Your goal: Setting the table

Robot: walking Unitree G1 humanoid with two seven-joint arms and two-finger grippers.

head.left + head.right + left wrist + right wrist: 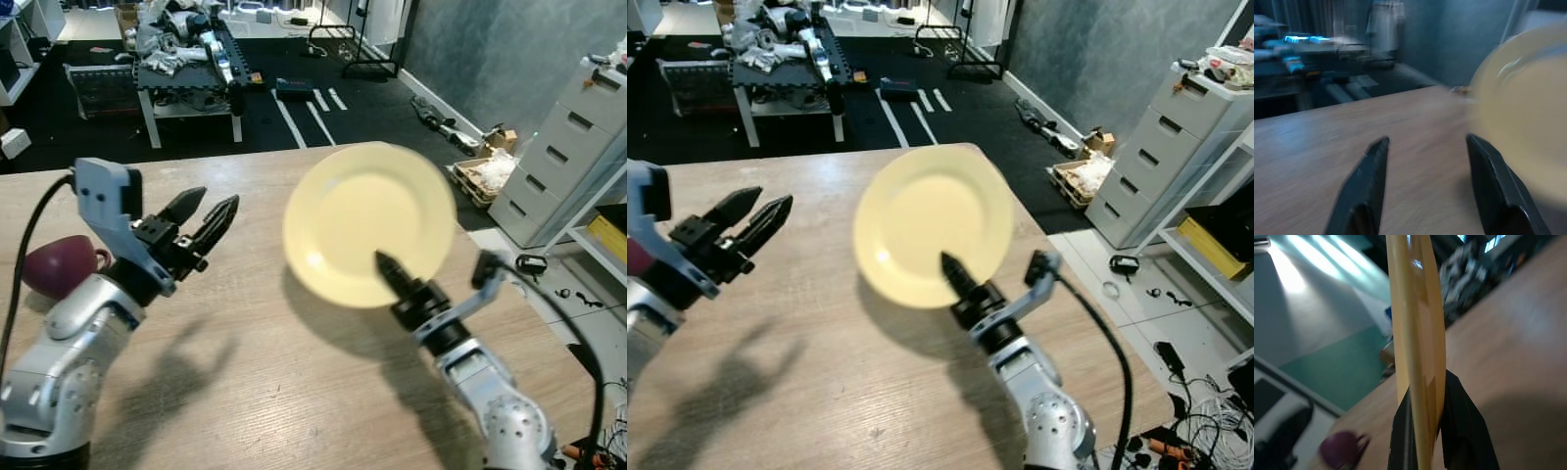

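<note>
A pale yellow plate (367,220) hangs tilted above the wooden table (265,392), held by its lower rim. My right gripper (385,267) is shut on that rim, and the right wrist view shows the plate (1415,347) edge-on between the black fingers (1459,431). My left gripper (204,217) hovers over the table left of the plate, fingers open and empty; the left wrist view shows the plate (1523,132) blurred beyond its fingers. A maroon mug (61,265) sits on the table at the left, behind my left arm.
The table's far edge and right corner lie just beyond the plate. Past it is dark floor with a cluttered low table (191,69). A grey drawer unit (568,157) stands at the right, with boxes and cables on the floor.
</note>
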